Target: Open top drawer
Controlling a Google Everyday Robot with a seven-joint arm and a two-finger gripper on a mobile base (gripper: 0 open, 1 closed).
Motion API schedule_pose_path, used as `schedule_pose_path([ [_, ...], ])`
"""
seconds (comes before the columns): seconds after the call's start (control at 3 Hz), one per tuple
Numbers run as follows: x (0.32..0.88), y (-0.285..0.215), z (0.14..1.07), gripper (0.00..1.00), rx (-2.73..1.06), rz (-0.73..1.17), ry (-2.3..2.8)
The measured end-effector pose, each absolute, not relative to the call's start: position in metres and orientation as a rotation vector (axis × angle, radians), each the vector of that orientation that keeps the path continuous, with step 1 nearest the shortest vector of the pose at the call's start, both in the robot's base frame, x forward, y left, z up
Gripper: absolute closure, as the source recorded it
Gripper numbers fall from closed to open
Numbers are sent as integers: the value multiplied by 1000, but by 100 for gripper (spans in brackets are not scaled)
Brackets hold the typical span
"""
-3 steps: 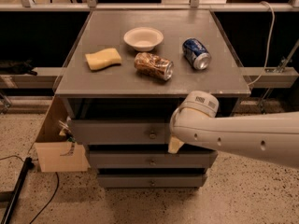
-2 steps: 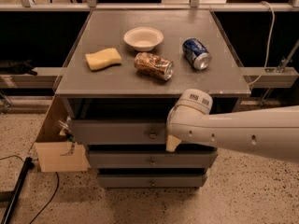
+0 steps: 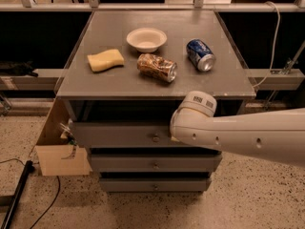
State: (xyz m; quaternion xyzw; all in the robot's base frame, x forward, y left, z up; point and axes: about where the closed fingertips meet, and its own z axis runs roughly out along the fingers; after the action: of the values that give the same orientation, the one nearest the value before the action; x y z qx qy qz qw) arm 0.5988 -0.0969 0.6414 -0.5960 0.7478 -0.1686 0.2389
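We are recording the gripper [image 3: 174, 138], hold not discernible, at the top drawer [image 3: 119, 135] under the desk's [image 3: 119, 82] front edge, above speckled floor [image 3: 262, 194].

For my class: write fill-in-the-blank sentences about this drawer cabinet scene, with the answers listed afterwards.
The gripper sits at the top drawer, just right of its ___.
The blue can lies on its ___.
The sponge is left of the white ___.
The cabinet has ___ drawers.
Missing words: knob, side, bowl, three.
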Motion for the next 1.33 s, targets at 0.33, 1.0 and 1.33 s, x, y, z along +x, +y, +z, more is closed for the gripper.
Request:
schedule_pose_path([
  [0.33,581,-106,645,72,-1604,-454,2055],
  [1.0,573,-104,647,100,-1571,-424,2065],
  [1.33,573,-104,647,100,-1571,-424,2065],
])
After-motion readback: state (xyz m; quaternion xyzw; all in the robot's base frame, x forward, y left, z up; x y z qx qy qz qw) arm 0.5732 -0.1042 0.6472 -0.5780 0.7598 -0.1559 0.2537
